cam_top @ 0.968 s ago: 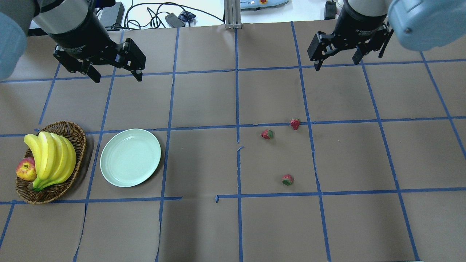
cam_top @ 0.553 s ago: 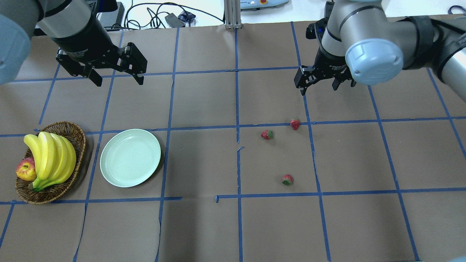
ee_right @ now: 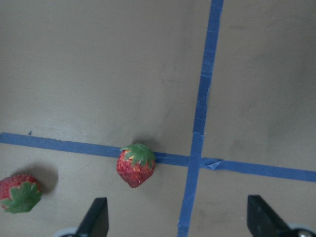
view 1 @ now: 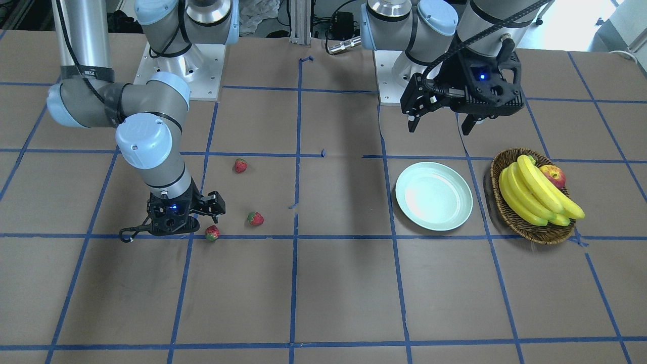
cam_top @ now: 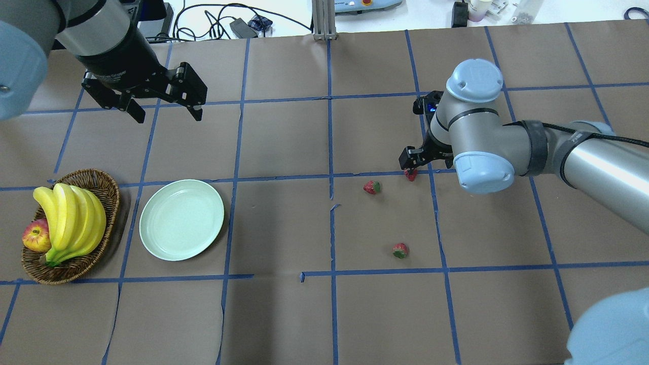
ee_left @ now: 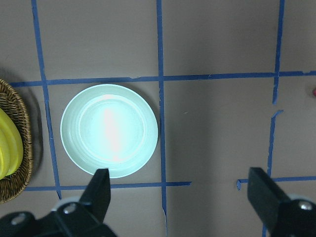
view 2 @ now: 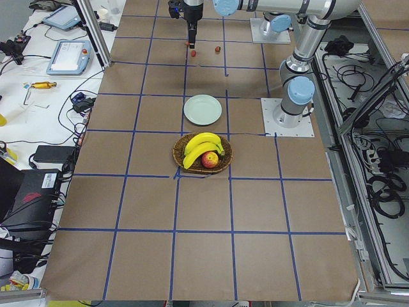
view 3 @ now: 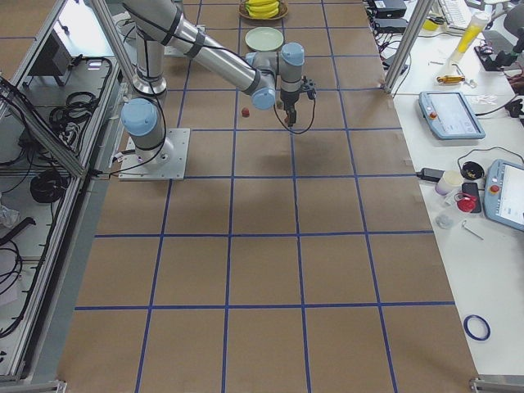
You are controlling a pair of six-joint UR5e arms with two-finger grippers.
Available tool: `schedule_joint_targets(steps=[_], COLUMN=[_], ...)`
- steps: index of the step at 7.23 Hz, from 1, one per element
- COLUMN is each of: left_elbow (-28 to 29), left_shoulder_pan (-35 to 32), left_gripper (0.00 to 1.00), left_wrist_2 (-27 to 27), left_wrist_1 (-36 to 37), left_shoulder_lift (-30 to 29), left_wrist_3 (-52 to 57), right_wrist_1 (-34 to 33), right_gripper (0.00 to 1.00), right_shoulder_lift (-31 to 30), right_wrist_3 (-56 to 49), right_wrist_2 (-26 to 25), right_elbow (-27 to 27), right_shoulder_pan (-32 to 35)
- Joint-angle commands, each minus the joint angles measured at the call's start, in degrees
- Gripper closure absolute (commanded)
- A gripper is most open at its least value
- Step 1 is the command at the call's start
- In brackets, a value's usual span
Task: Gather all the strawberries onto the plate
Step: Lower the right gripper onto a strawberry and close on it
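Three strawberries lie on the brown table right of centre: one [cam_top: 411,176] on a blue tape line, one [cam_top: 371,187] just left of it, one [cam_top: 400,250] apart and nearer the robot. My right gripper [cam_top: 420,163] is open and low over the first strawberry [ee_right: 136,165], which shows between its fingers, a little left of the middle; the second [ee_right: 19,193] is at the view's left edge. The mint-green plate [cam_top: 181,219] is empty at the left. My left gripper [cam_top: 167,114] is open and empty, high beyond the plate [ee_left: 109,130].
A wicker basket [cam_top: 104,186] with bananas [cam_top: 71,218] and an apple [cam_top: 35,235] stands just left of the plate. Blue tape lines grid the table. Cables and devices lie beyond the far edge.
My right arm has come almost straight down, bringing its open gripper from high above to just over the strawberry on the tape line. My left gripper has shifted only slightly.
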Motion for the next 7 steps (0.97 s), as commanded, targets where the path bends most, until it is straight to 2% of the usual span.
schedule_joint_targets(steps=[1,4,6,7], left_elbow=[-0.03,-0.38,-0.38,-0.38], left_shoulder_pan=[0.00,0.00,0.00,0.00], left_gripper=[0.00,0.00,0.00,0.00], left_wrist_2=[-0.13,-0.04,-0.13,-0.13], left_wrist_1=[0.00,0.00,0.00,0.00], left_shoulder_lift=[0.00,0.09,0.09,0.09], left_wrist_3=[0.00,0.00,-0.09,-0.09], right_wrist_1=[-3.06,-5.43,-5.43,-5.52], right_gripper=[0.06,0.15,0.52,0.54], right_shoulder_lift=[1.90,4.02,3.84,3.93], right_wrist_3=[0.06,0.32,0.67,1.11], right_wrist_2=[0.17,0.17,0.34,0.34], right_elbow=[1.67,0.88,-0.08,-0.09], right_shoulder_pan=[0.70,2.02,2.02,2.02])
